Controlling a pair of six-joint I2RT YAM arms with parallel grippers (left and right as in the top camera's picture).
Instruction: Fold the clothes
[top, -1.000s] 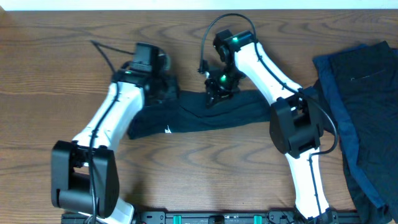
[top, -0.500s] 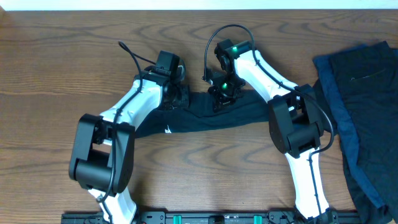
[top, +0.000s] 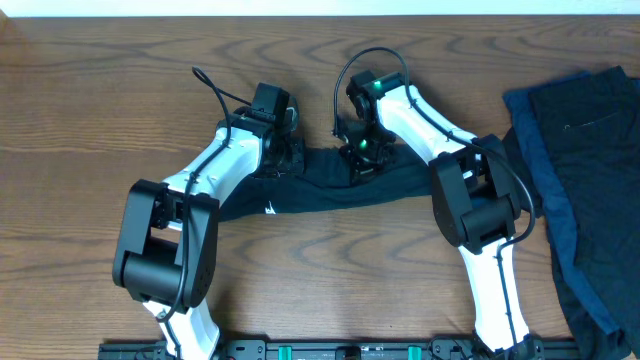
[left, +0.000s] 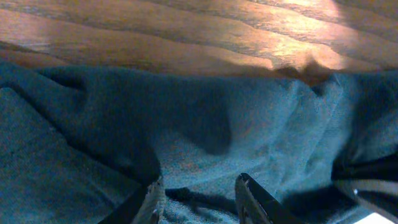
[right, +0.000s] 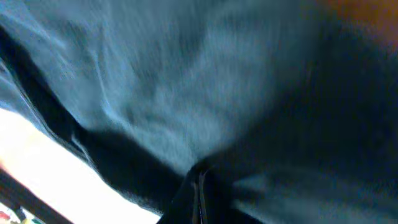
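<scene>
dark navy garment (top: 320, 192) stretched as a long crumpled band across the middle of the wooden table (top: 100, 100), small white label (top: 269, 209) near its front edge, toward the left. right gripper (top: 362, 160) down on the band's far edge, jaws closed tight, pinching a thin fold of the cloth. left gripper (top: 287, 158) near it on the same far edge, fingers (left: 152, 200) partly apart and sunk into the fabric; cannot tell whether gripping or only pressing. heap of more dark clothes (top: 590, 130) at the table's right edge, well apart, with a brighter blue piece (top: 545, 190) along its left side.
</scene>
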